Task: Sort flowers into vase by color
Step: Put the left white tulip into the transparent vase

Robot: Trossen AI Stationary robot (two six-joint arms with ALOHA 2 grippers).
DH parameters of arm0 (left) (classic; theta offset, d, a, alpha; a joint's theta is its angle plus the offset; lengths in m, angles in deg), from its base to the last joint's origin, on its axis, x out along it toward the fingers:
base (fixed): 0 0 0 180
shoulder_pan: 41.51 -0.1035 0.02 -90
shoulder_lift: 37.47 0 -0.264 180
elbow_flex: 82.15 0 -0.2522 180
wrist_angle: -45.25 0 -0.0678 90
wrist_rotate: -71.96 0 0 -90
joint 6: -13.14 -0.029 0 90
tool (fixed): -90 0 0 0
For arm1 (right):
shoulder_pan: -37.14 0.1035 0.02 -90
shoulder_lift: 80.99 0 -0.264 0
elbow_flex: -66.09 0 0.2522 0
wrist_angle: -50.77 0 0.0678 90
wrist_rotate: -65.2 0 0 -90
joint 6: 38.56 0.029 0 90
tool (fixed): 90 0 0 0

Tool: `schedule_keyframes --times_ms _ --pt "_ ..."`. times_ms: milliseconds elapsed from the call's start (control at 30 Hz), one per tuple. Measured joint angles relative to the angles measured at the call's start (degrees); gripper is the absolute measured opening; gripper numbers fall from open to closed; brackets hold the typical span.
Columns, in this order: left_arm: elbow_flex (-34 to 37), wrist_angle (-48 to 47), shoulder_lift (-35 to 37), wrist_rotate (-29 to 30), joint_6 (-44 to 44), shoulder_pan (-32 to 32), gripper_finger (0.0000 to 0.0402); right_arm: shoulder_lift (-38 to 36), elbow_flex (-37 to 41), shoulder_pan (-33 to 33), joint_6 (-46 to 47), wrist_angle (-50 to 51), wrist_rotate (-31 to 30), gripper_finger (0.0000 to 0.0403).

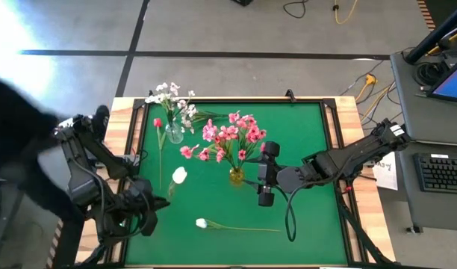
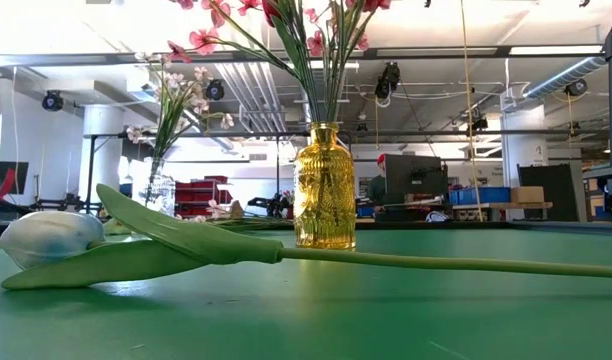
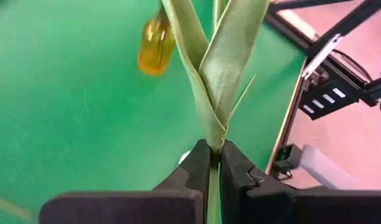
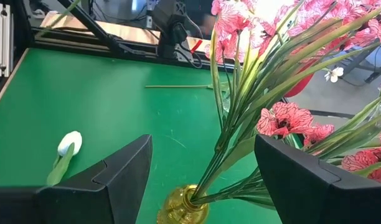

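Start at the left: your left gripper [image 3: 215, 163] sits near the front-left corner of the green table mat [image 1: 303, 134], its fingers pressed together on the green stem of a white tulip [image 1: 179, 175], whose leaves fan out beyond the fingertips in the left wrist view. The bloom hangs over the mat between the two vases, so carry it high and tip the stem upright before you go for a neck. Judging by colour, it likely belongs in the clear glass vase [image 1: 174, 134] at the back left, which holds the small white blossom sprays [image 1: 171, 96], though a red tulip [image 1: 157, 122] lies right beside that vase; steer clear of it. Lower the stem end first and let go only once it is inside the neck. Further right, a second white tulip [image 1: 201, 223] lies flat near the front edge, untouched. Then comes the amber glass bottle vase [image 2: 324, 190] with the pink blossom sprays [image 1: 230, 136]. Your right gripper [image 4: 203, 171] hovers just beside it with its fingers spread wide and nothing between them; keep that arm off the stems.
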Motion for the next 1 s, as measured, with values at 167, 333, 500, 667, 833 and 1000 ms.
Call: schedule_keyframes --times_ms 167,333,500,667,833,1000 --pt "-2.6 1.7 0.3 7.4 -14.8 -0.3 0.0000 0.0 0.0 0.0 -0.2 0.0 0.0 0.0276" --pt "-5.2 10.1 0.3 14.8 -36.7 -1.2 0.0000 0.0 0.0 0.0 -0.3 0.0 0.0 0.0276" --pt "-6.3 23.8 0.3 16.9 -65.4 -3.2 0.0000 0.0 0.0 0.0 -1.0 -1.1 0.0 0.0276" --pt "-6.3 35.2 0.8 14.3 -87.7 -9.3 0.0000 0.0 0.0 0.0 -3.0 -3.4 0.0 0.0276" --pt "-5.6 37.3 2.0 1.5 -90.8 -17.1 0.0000 -0.1 0.0 0.0 -3.8 -4.1 0.0 0.0276" --pt "1.6 47.7 4.9 0.7 -98.2 -19.9 0.0000 -0.1 0.0 0.0 -3.7 -3.9 1.3 0.0276"
